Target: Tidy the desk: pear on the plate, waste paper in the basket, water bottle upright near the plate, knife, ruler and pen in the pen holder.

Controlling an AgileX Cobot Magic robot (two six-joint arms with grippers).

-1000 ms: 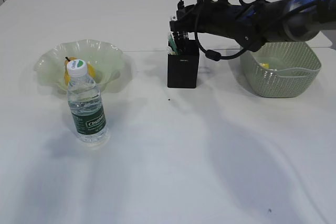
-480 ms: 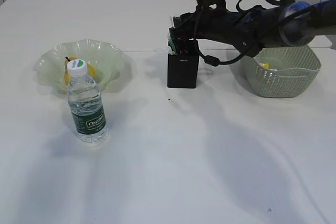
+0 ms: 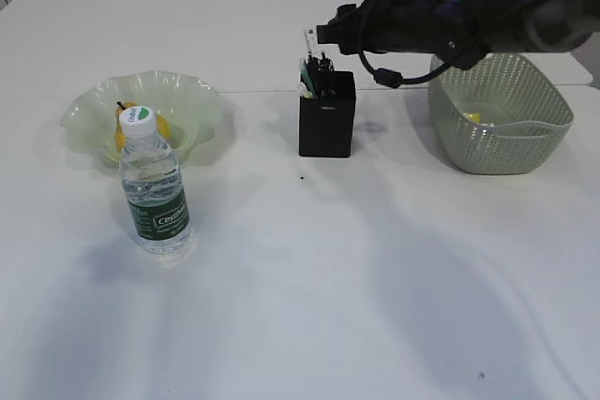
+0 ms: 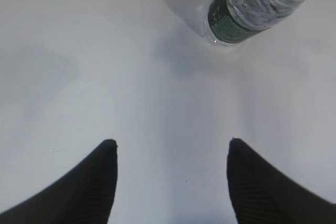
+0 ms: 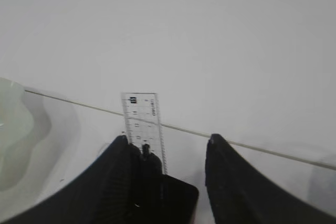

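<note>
the left gripper (image 4: 170, 182) hangs open over bare table, the upright bottle (image 3: 155, 189) just beyond it near the plate (image 3: 192, 105) with the pear (image 3: 127, 128). farther right, the holder (image 3: 327, 125) has the ruler (image 5: 144, 127) standing in it. above it the right gripper (image 5: 168, 150) is spread, holding nothing (a low sweep could catch the ruler and tip the holder). the basket (image 3: 525, 152) sits right.
</note>
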